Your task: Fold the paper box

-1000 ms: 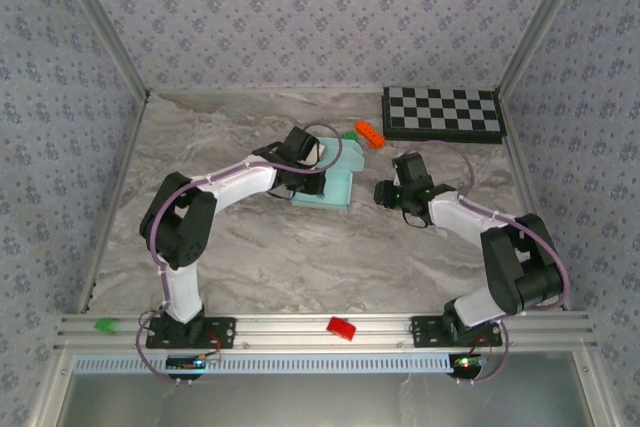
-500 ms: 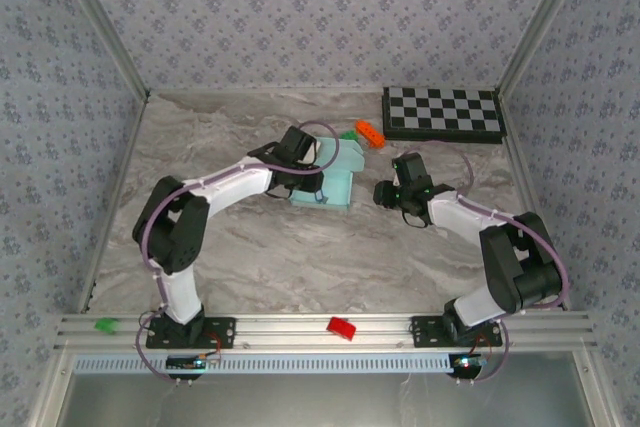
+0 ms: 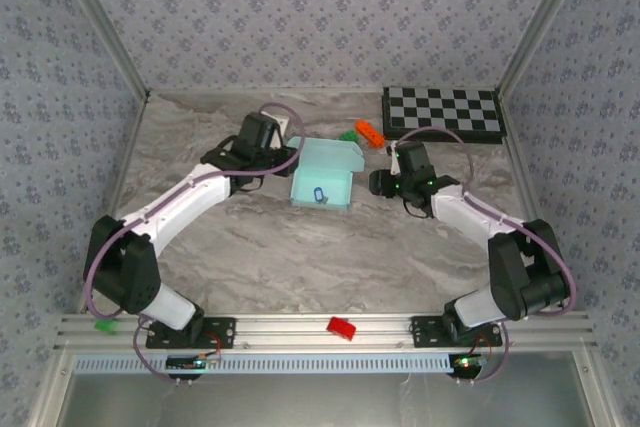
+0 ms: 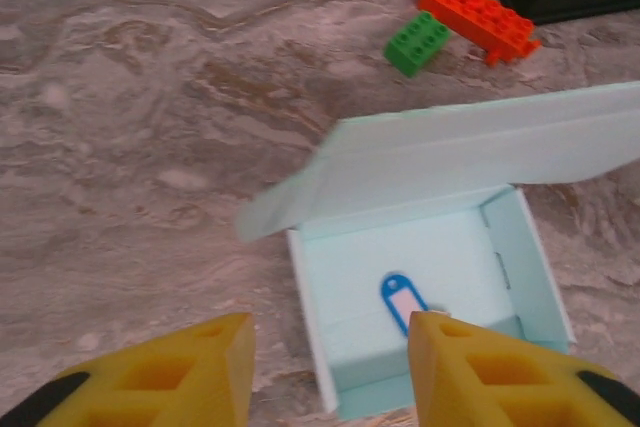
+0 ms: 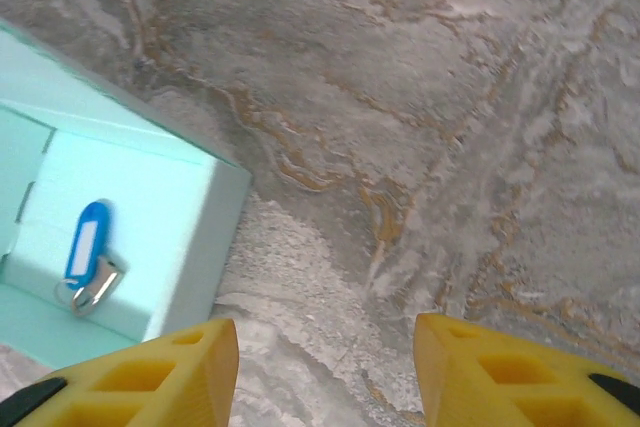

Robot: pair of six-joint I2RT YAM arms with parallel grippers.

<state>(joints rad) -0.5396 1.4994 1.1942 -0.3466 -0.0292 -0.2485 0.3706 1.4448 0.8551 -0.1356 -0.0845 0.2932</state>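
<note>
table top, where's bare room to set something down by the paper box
The widest bare marble lies between the paper box and the front rail. Another free strip runs along the back wall, left of the checkerboard. It is crowded behind the box, where the green brick and orange brick lie, and to its right by the right pincer.

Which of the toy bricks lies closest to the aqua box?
The green brick beside the orange one, just behind the box lid; the others lie farther.

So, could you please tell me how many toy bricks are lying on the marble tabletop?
2: an orange brick and a smaller green brick beside it, both just beyond the open paper box. The arms could be hiding others.
</note>
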